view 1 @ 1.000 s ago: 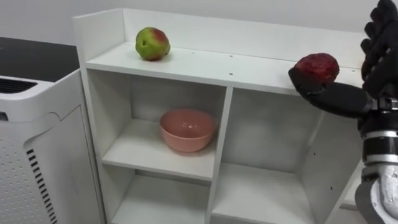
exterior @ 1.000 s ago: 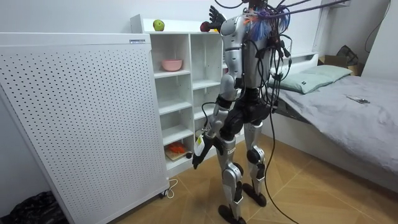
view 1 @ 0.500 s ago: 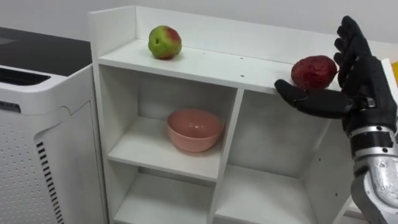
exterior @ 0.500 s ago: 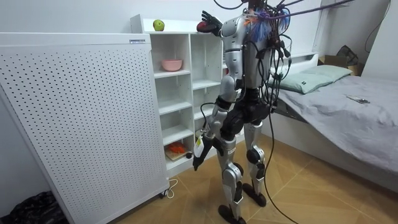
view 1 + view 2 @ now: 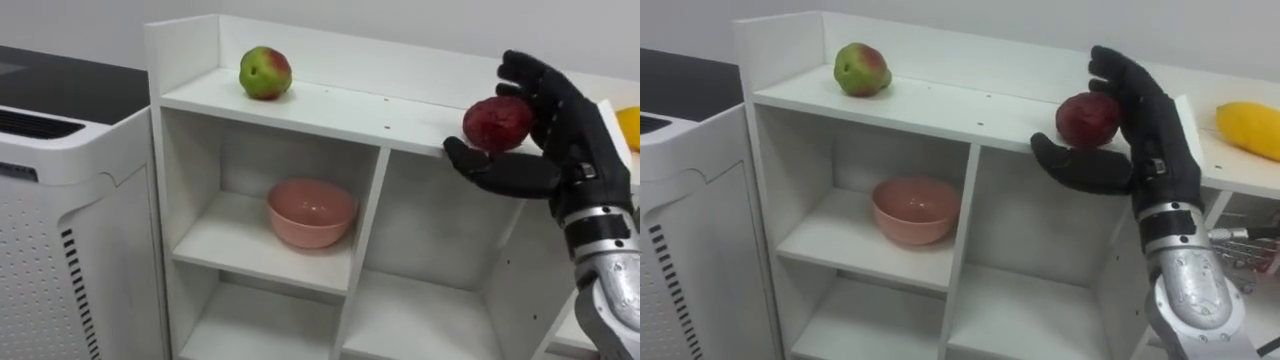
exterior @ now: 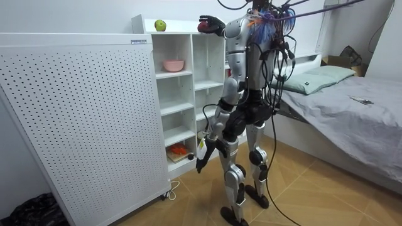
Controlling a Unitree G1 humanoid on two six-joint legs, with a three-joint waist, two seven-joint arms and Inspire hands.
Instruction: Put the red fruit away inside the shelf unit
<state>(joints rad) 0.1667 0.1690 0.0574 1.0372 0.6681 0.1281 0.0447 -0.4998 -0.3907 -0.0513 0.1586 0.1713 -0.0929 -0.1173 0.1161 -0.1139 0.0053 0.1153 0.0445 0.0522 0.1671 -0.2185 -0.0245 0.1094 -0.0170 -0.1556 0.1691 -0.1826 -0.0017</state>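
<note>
Left eye view shows the right robot hand [image 5: 565, 140] raised to the top board of the white closet [image 5: 340, 102]. Its fingers curl over the back and top of a dark red fruit [image 5: 497, 123], and the thumb reaches out beneath it, so the fruit is between them but not yet pinched. The red fruit sits at the front edge of the top board, above the closet's right column. Whether it touches the board cannot be told.

Well to the left on the same board, near the raised side wall, a green-and-red apple [image 5: 265, 72] rests on its own. A yellow fruit [image 5: 629, 125] lies on the board just beyond the right robot hand. A pink bowl [image 5: 311, 211] stands upright on the shelf of the upper left compartment. A white perforated cabinet [image 5: 70, 230] stands against the closet's left side.

In the room view the robot stands upright on the wooden floor, facing the closet, with its right arm lifted to the top board. The left robot hand [image 6: 201, 160] hangs low beside its thigh, and it is spread open. A bed [image 6: 352, 100] lies behind the robot on the room view's right.
</note>
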